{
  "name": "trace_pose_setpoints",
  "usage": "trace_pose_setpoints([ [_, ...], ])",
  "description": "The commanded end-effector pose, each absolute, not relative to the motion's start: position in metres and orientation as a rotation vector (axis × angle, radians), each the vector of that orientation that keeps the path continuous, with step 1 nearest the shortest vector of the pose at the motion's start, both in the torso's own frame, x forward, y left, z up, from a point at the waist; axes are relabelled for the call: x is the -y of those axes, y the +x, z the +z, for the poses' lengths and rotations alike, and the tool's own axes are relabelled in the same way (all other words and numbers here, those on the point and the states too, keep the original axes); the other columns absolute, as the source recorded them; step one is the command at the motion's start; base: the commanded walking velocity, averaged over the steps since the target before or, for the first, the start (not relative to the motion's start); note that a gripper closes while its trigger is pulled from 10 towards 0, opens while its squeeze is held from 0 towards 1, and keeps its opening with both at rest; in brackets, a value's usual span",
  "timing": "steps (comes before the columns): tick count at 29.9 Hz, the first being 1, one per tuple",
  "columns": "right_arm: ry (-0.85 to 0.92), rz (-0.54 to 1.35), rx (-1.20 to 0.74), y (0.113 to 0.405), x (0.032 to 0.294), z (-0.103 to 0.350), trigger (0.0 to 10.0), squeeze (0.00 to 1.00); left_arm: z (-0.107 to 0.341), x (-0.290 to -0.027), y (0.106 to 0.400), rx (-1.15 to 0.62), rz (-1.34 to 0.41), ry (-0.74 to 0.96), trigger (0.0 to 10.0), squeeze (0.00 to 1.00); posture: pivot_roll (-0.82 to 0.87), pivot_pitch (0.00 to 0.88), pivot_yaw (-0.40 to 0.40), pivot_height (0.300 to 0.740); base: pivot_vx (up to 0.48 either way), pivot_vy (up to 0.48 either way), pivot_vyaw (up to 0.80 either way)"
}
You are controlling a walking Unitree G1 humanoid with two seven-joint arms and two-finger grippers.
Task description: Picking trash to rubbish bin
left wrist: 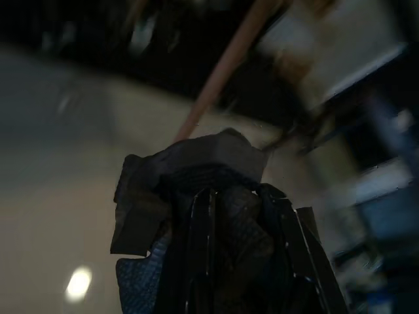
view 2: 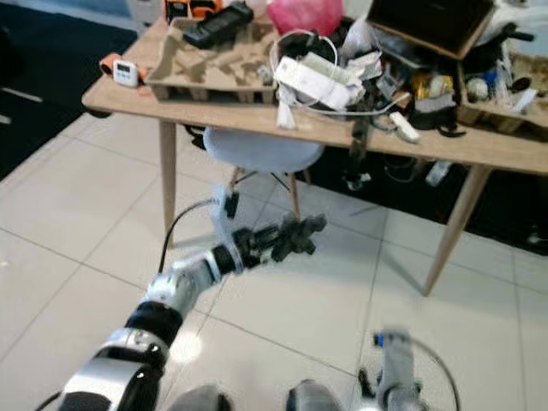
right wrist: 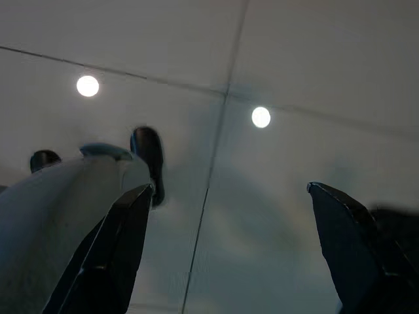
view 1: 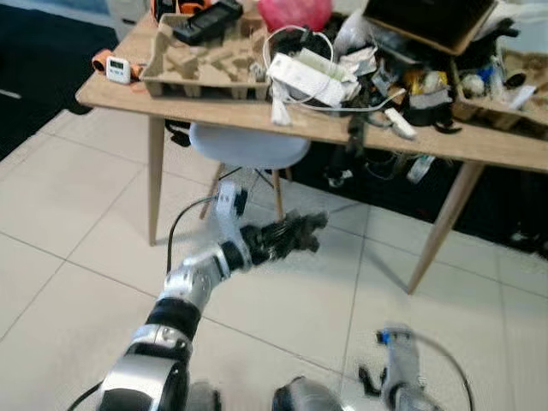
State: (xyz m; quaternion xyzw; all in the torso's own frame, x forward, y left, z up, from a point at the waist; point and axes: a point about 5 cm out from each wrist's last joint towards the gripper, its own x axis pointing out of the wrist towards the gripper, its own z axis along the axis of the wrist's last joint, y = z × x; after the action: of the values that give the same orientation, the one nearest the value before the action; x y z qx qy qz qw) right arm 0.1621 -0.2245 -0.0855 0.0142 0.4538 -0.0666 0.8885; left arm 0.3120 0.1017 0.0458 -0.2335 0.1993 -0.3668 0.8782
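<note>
My left gripper (view 1: 295,235) is held out above the tiled floor in front of the table, shut on a dark crumpled piece of trash (view 1: 301,231). The left wrist view shows that dark grey wad (left wrist: 190,176) pinched between the black fingers (left wrist: 206,261). My right arm hangs low at the bottom right, and its gripper (right wrist: 229,248) stands open over bare floor tiles, with nothing between the fingers.
A wooden table (view 1: 479,145) ahead is piled with cables, a cardboard tray (view 1: 201,64), a pink bag (view 1: 295,13) and boxes. A pale chair (view 1: 248,145) is tucked under it. Table legs (view 1: 156,180) stand left and right. Light tiles (view 1: 68,291) spread around me.
</note>
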Motion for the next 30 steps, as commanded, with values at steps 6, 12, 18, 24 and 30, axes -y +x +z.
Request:
trace_pose_setpoints([
  [6,0.074,-0.202,-0.991,0.148,0.228,-0.091,10.0,0.00,0.010,-0.134,0.298,-0.549,-0.505,-0.353,10.0,0.00,0.10,0.110,-0.051,0.740,0.000,0.000,-0.79],
  [12,0.093,-0.257,-1.037,0.135,0.232,-0.096,10.0,0.00,-0.040,-0.192,0.249,-0.795,-0.183,-0.173,10.0,0.00,0.10,0.104,-0.054,0.740,0.000,0.000,-0.79],
  [18,0.102,-0.296,-1.068,0.125,0.235,-0.098,10.0,0.00,-0.063,-0.213,0.213,-0.929,-0.065,-0.057,10.0,0.00,0.09,0.101,-0.056,0.740,0.000,0.000,-0.79],
  [24,0.112,-0.314,-1.112,0.114,0.232,-0.103,10.0,0.00,-0.074,-0.210,0.196,-0.977,-0.052,0.011,10.0,0.00,0.09,0.092,-0.058,0.740,0.000,0.000,-0.80],
  [30,0.118,-0.313,-1.133,0.109,0.227,-0.105,10.0,0.00,-0.076,-0.198,0.196,-0.988,-0.083,0.011,10.0,0.00,0.09,0.085,-0.053,0.740,0.000,0.000,-0.80],
])
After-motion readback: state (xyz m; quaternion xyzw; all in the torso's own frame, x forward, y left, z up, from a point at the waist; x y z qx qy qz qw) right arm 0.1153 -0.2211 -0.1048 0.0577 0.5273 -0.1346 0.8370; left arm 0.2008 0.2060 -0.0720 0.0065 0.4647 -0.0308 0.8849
